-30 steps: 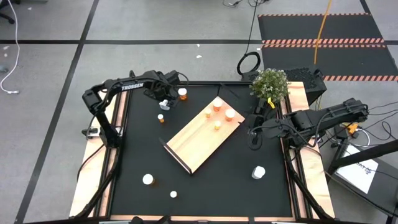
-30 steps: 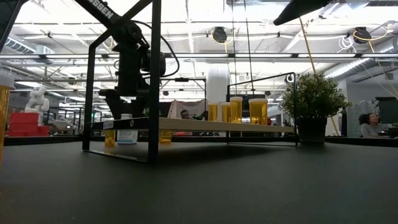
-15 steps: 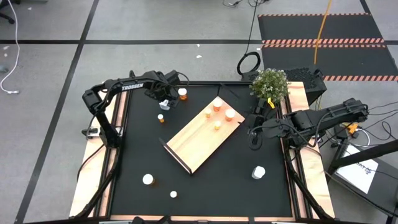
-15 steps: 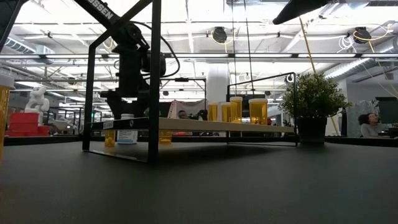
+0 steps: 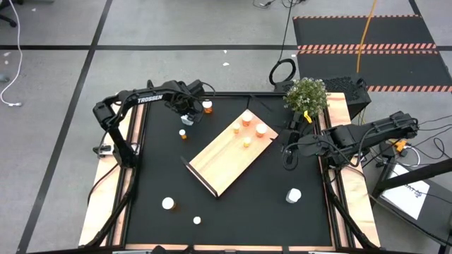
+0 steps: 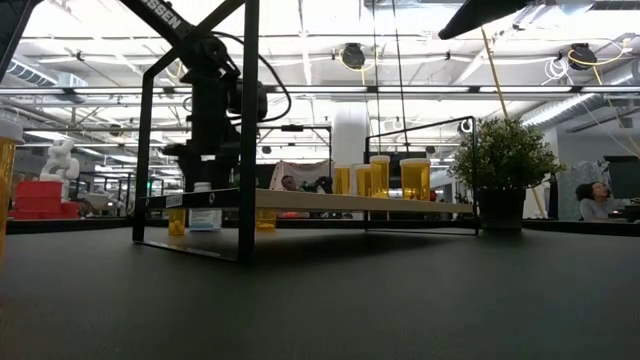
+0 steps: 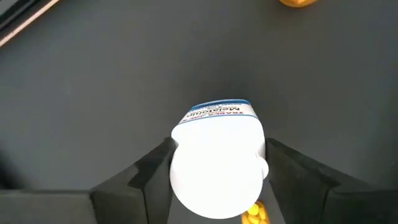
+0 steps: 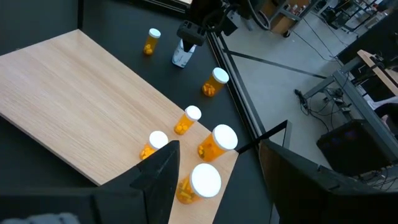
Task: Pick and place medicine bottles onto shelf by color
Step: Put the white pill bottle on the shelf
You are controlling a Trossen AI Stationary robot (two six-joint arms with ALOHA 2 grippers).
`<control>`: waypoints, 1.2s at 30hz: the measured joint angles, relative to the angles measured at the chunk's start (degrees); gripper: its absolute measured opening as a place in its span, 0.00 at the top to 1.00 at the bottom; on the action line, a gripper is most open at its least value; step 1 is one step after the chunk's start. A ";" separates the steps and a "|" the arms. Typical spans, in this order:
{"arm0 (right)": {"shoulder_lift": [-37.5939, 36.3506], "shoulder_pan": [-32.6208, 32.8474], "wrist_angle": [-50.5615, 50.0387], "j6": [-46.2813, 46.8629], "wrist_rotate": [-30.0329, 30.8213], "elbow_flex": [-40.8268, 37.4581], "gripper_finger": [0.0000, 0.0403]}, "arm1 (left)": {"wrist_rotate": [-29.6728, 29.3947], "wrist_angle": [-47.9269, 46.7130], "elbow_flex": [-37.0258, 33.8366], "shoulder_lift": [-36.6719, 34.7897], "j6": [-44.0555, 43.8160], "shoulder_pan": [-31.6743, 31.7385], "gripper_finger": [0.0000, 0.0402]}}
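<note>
We see the left hand [image 7: 217, 180] closed around a white bottle [image 7: 219, 158] on the tabletop [image 5: 240, 204], while four amber pill bottles [image 8: 211, 144] stand on the shelf [image 8: 81, 106] and the right hand [image 8: 217, 168] hangs partly open.

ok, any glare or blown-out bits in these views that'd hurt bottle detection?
Left wrist view: the white bottle between the left gripper fingers is washed out, its cap edge hard to trace. Low view: bright ceiling lights backlight the amber bottles and leave the left arm a silhouette. High view: evenly lit, no glare on the shelf.
</note>
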 joint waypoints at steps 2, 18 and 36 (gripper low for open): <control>0.00 0.00 0.02 0.01 0.00 0.00 0.47 | 0.04 0.02 0.00 0.00 1.75 -0.27 0.43; 0.02 0.00 0.11 1.09 0.07 -0.68 0.47 | 2.81 -12.34 12.22 -4.31 25.60 -3.56 0.48; 0.02 -0.02 1.52 0.84 0.13 -0.74 0.47 | 0.50 -18.46 25.81 -4.35 40.37 -14.76 0.53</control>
